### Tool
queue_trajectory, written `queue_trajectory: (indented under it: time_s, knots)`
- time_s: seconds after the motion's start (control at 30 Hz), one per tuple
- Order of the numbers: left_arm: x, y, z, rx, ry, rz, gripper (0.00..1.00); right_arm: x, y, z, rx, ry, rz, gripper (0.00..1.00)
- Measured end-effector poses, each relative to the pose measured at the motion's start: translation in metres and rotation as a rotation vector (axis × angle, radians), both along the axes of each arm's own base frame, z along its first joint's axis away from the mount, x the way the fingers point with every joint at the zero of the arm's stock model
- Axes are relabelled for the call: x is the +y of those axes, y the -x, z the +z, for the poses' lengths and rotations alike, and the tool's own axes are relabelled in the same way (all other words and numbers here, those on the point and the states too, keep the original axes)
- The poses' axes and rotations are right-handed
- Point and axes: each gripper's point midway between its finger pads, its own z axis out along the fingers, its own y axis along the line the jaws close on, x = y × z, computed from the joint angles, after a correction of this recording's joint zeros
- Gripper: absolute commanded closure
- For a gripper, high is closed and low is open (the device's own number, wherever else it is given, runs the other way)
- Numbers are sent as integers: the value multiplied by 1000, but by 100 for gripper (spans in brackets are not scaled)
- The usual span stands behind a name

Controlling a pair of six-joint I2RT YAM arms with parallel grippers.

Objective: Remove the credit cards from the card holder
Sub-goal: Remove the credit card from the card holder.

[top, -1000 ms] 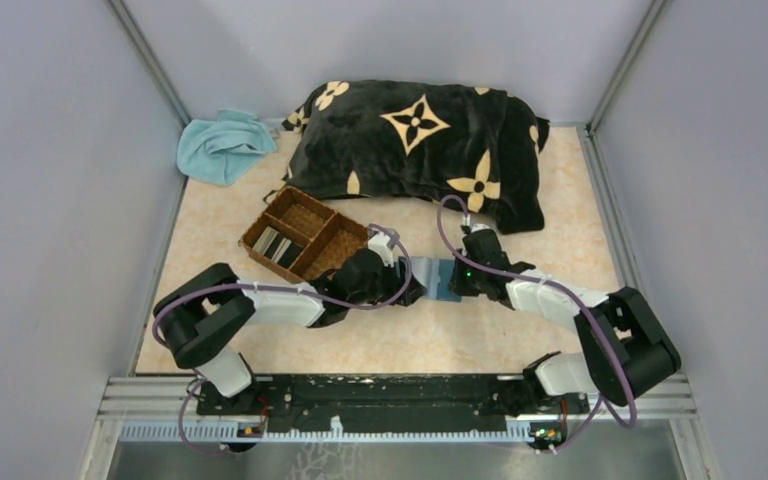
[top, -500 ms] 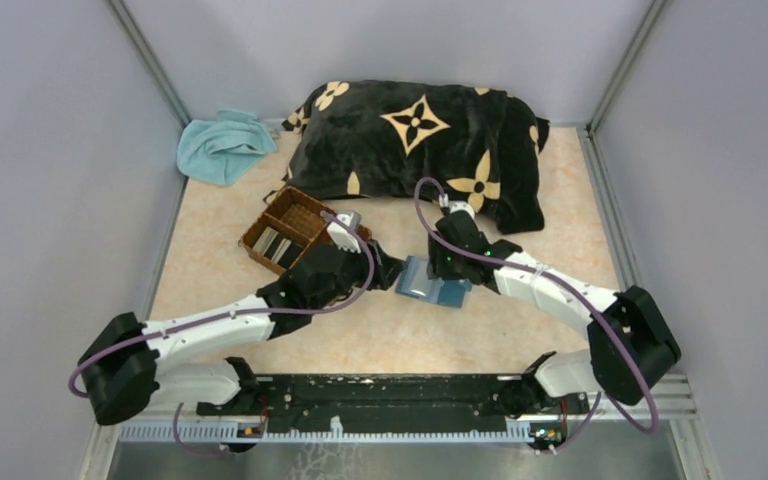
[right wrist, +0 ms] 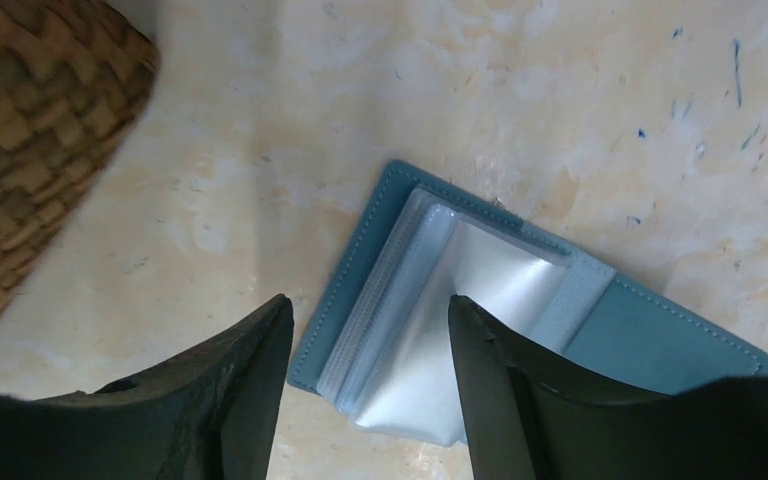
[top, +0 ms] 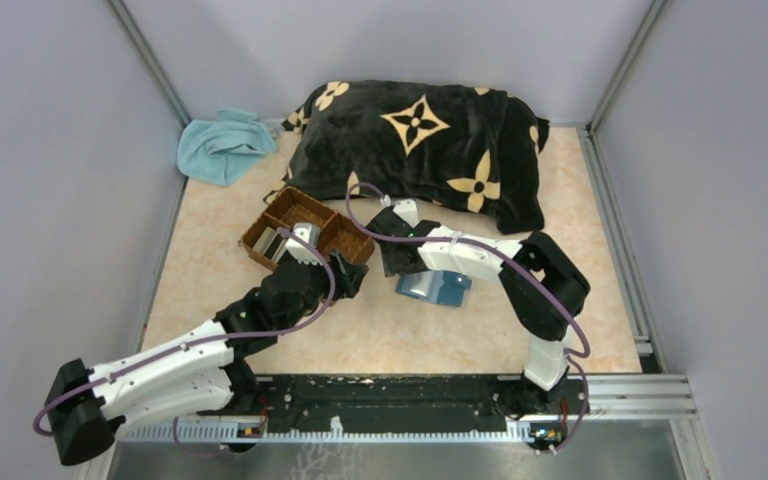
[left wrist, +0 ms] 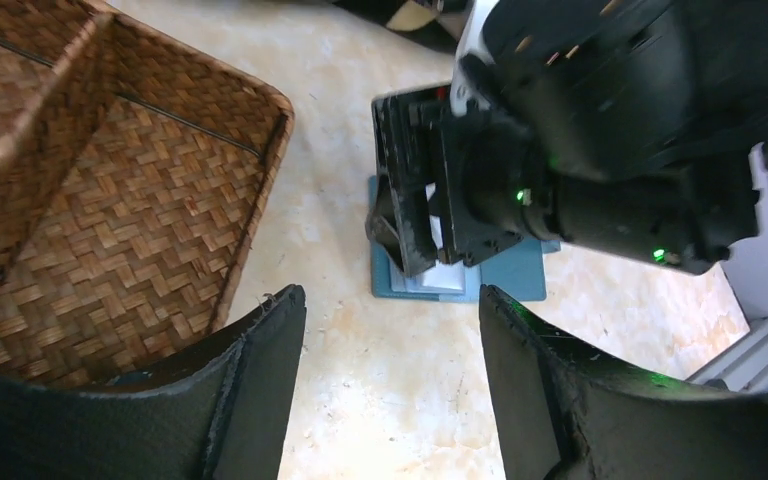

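Under open R claw [right wrist: 368, 305], L claw [left wrist: 390, 295] open too: card holder [right wrist: 650, 345], clear sleeves [right wrist: 490, 285] showing.

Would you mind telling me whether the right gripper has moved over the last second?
Yes. The right gripper has swung left, from the right edge of the card holder to its left side, ending close to the woven tray.
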Motion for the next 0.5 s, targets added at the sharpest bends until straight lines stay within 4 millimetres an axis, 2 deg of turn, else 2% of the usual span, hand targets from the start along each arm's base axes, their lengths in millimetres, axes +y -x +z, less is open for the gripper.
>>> queue_trajectory:
  time_s: [0.17, 0.27, 0.5]
  knots:
    - [15, 1, 6, -23, -3, 35, 29, -7, 9, -14, 39, 45, -26, 49]
    - [22, 4, -1, -18, -18, 47, 29, -8, 9, -14, 37, 45, -44, 53]
    - [28, 7, -17, 8, -43, 52, 29, -18, 14, -23, 39, 71, -63, 56]
